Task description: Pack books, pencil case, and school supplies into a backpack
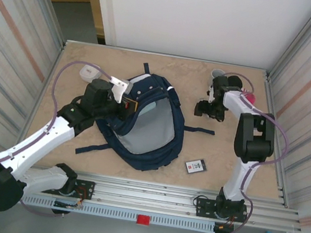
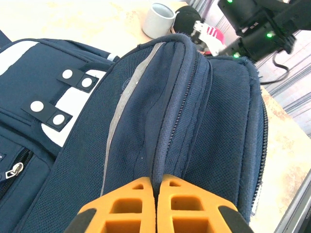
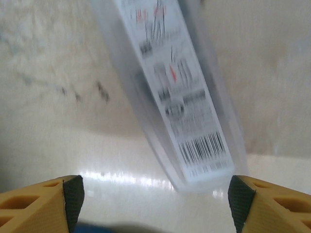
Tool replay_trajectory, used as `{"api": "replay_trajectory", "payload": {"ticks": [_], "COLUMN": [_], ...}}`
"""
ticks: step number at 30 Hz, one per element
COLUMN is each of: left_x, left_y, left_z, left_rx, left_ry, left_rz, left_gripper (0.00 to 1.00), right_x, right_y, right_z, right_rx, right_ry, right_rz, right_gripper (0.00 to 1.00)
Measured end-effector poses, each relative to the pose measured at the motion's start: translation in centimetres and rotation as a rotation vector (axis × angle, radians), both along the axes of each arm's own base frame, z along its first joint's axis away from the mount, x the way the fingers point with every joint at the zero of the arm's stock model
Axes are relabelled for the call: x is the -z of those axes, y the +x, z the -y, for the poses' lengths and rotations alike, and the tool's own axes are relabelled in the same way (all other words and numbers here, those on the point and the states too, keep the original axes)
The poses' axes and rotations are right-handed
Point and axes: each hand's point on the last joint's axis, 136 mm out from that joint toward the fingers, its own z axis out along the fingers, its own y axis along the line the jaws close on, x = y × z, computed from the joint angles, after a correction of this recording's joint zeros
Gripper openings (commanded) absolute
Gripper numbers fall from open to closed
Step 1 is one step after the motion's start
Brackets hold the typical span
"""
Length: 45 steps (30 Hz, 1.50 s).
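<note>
Seen from above, a rounded white box (image 1: pixel 88 72) sits toward the left of a beige table (image 1: pixel 169 68). Just right of it, the left gripper (image 1: pixel 126 103) meets the left rim of a large navy backpack (image 1: pixel 148 121). The bag lies flat at the table's centre, its main compartment gaping and its grey lining showing. In the left wrist view, this gripper's orange fingers (image 2: pixel 136 204) are pressed together, pinching a ridge of backpack fabric beside a zip and a pale stripe. Right of the backpack, near the front edge, a small black rectangle (image 1: pixel 195 166) with a white label lies on the table, apart from the bag. Further right and farther back, the right gripper (image 1: pixel 207 108) points down at the table. Its wrist view shows the fingers (image 3: pixel 73 196) spread wide. A narrow pale bar (image 3: pixel 189 111) with a barcode label lies blurred between and beyond them, touching neither. A grey cup (image 1: pixel 218 75) stands behind this gripper, and a pink item (image 1: pixel 248 98) lies just to the right.
</note>
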Motion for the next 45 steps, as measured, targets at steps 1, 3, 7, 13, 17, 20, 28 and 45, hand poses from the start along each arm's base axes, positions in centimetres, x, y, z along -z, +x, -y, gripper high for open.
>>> {"api": "replay_trajectory", "payload": {"ticks": [1, 3, 7, 13, 17, 20, 28, 45], "left_x": [0.0, 0.1, 0.4, 0.7, 1.0, 1.1, 1.2, 1.4], "left_y": [0.0, 0.0, -0.1, -0.3, -0.4, -0.5, -0.4, -0.3], "left_z": [0.0, 0.0, -0.1, -0.2, -0.2, 0.0, 0.1, -0.7], "left_rx": [-0.001, -0.002, -0.006, -0.008, -0.005, 0.005, 0.014, 0.000], "left_ry": [-0.001, -0.002, -0.006, -0.010, -0.014, -0.024, -0.038, -0.077], "left_rz": [-0.002, -0.005, -0.015, -0.015, -0.011, -0.009, -0.006, -0.013], "left_gripper": [0.00, 0.00, 0.00, 0.00, 0.00, 0.00, 0.00, 0.00], "right_x": [-0.4, -1.3, -3.4, -4.8, -4.0, -3.4, -1.7, 2.4], "right_y": [-1.2, -3.3, -7.7, -16.2, -22.3, -25.4, -27.5, -24.4], "right_z": [0.2, 0.4, 0.3, -2.2, -3.4, -3.6, -3.4, -4.1], "right_rx": [0.023, 0.063, 0.131, 0.173, 0.232, 0.313, 0.566, 0.672], "right_ry": [0.013, 0.041, 0.100, 0.160, 0.203, 0.253, 0.338, 0.288], "right_rz": [-0.013, -0.031, -0.047, -0.125, -0.204, -0.235, -0.281, -0.426], "right_gripper": [0.80, 0.80, 0.80, 0.86, 0.87, 0.89, 0.91, 0.89]}}
